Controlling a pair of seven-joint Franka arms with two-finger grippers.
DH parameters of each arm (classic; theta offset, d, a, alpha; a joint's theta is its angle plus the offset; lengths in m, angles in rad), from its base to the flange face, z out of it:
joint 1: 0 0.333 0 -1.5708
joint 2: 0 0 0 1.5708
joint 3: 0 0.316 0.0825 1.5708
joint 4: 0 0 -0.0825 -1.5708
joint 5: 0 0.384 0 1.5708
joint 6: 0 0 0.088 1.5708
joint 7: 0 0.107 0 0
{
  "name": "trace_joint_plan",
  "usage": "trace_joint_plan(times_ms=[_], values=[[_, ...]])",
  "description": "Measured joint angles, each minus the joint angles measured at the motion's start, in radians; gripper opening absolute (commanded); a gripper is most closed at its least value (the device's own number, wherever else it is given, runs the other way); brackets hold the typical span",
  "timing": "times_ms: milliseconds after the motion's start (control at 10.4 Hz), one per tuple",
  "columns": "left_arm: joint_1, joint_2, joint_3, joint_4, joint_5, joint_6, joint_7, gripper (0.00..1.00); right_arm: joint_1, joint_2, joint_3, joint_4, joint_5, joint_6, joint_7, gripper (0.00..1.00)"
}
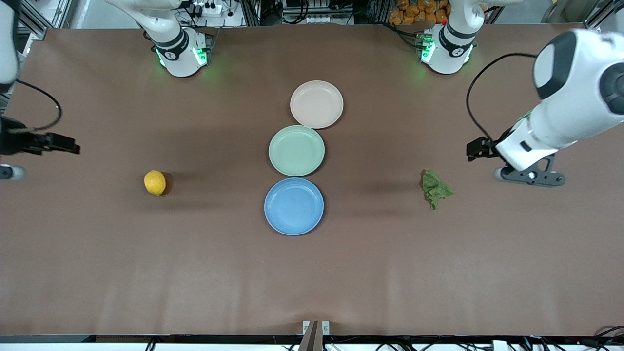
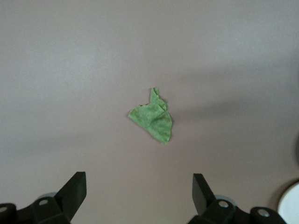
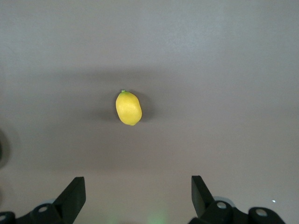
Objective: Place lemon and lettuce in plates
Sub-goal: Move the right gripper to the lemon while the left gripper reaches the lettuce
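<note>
The yellow lemon (image 1: pixel 155 183) lies on the brown table toward the right arm's end; it also shows in the right wrist view (image 3: pixel 128 108). The wrinkly green lettuce (image 1: pixel 435 189) lies toward the left arm's end and shows in the left wrist view (image 2: pixel 154 116). The blue plate (image 1: pixel 294 206) and the beige plate (image 1: pixel 317 104) lie empty at mid table. My left gripper (image 2: pixel 139 179) hangs open and empty above the table beside the lettuce. My right gripper (image 3: pixel 138 183) hangs open and empty above the table beside the lemon.
A pale green plate (image 1: pixel 296 150) lies between the beige and blue plates, touching both. The left arm's hand (image 1: pixel 529 173) is at the table's end past the lettuce. The right arm's hand (image 1: pixel 29 141) is at the view's edge.
</note>
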Motion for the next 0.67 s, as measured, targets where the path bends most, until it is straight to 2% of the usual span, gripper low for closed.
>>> trace_joint_plan(times_ms=[192,384,672], values=[[0.000,-0.002,-0.020,-0.146,-0.001,0.162,-0.001,1.00,0.001,0.033,0.002,-0.084,0.000,0.103,0.000,1.00],[-0.001,0.005,-0.053,-0.264,-0.001,0.258,-0.004,1.00,0.006,0.059,0.006,-0.182,0.001,0.256,0.000,1.00],[-0.001,0.102,-0.060,-0.309,-0.001,0.392,-0.005,1.00,0.021,0.069,0.009,-0.353,0.002,0.496,0.000,1.00]])
